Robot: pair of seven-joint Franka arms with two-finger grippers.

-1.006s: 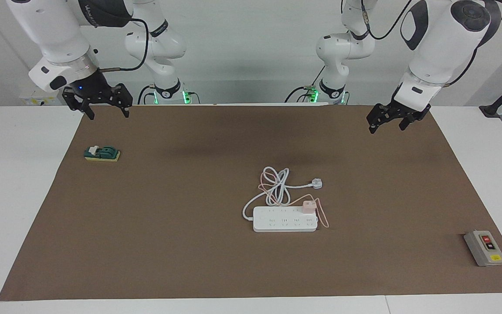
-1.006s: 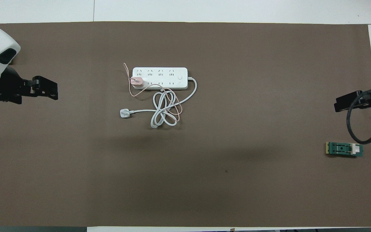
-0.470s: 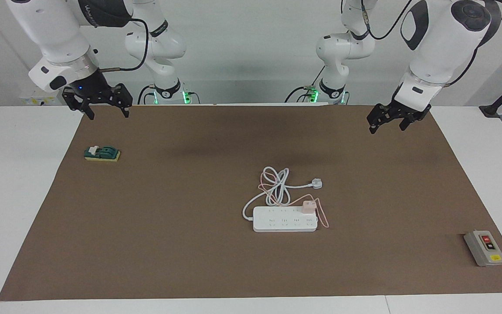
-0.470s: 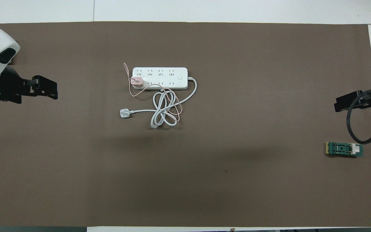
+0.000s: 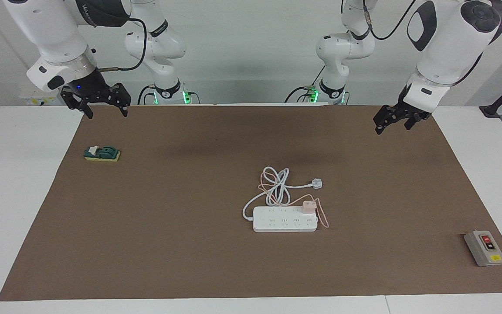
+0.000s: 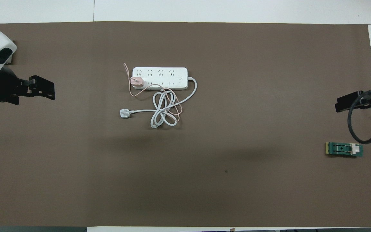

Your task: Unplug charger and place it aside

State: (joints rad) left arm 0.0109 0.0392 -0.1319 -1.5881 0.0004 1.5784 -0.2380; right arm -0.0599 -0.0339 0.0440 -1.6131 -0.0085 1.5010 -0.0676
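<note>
The pale pink charger (image 5: pixel 308 206) is plugged into the end socket of the white power strip (image 5: pixel 277 220), toward the left arm's end of the table. Its thin pink cable (image 5: pixel 324 219) loops around that end of the strip. It also shows in the overhead view (image 6: pixel 136 81) on the strip (image 6: pixel 164 76). My left gripper (image 5: pixel 392 128) hangs open and empty above the mat's corner near its base, well away from the charger; the overhead view (image 6: pixel 42 91) shows it too. My right gripper (image 5: pixel 107 114) waits open and empty above the other corner (image 6: pixel 349 104).
A white three-pin plug (image 5: pixel 317 183) and its coiled white cord (image 5: pixel 276 187) lie just nearer to the robots than the strip. A green block (image 5: pixel 102 153) sits below the right gripper. A grey button box (image 5: pixel 485 247) lies at the left arm's end. A brown mat (image 5: pixel 168 244) covers the table.
The left gripper has drifted a little toward its own end of the table. The right gripper has barely moved. The charger and the strip have not moved.
</note>
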